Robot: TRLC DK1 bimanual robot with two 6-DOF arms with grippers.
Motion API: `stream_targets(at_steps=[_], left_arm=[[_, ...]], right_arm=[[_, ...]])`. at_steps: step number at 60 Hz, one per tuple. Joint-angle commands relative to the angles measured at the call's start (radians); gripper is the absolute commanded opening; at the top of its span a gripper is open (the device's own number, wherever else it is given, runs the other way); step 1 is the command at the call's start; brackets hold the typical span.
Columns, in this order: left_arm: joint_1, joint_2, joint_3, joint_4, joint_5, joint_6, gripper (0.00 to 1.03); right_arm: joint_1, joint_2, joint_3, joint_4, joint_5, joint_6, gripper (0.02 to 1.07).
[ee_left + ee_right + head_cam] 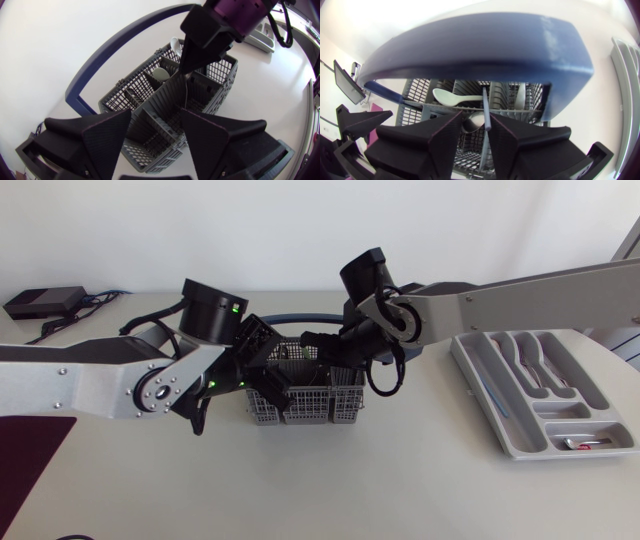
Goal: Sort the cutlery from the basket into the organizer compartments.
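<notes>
Pick-up step: right claw (pixel 477 122) down in the grey basket (pixel 300 408), open around a slim grey cutlery handle (pixel 486 105); left claw (pixel 156 131) spread just above the basket; next move probably needs a grip, a straight lift clear, then a carry to the organizer (pixel 488 402).

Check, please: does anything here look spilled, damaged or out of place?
Nothing stands out. The grey mesh plastic basket stands upright on the white table, nothing spilled around it. The grey plastic organizer tray lies flat, cutlery in its compartments. The right gripper is partly open around a thin grey cutlery handle.
</notes>
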Motion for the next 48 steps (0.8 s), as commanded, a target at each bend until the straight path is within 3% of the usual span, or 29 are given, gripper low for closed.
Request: stream_targets(at_steps=[1,13,25,48], left_arm=[[0.007,0.018,-0.026,0.011,0.011,0.013,0.68],[0.006,0.022,-0.024,0.013,0.011,0.013,0.68],[0.004,0.023,-0.023,0.013,0.011,0.012,0.68],[-0.002,0.022,-0.023,0.013,0.011,0.012,0.68]], right_arm=[[-0.002,-0.008,-0.028,0.010,0.014,0.034,0.33],[-0.016,-0.012,-0.038,0.013,0.014,0.043,0.32],[-0.020,-0.009,-0.041,0.012,0.011,0.046,0.23],[-0.022,-0.037,-0.055,-0.014,-0.062,0.029,0.15]])
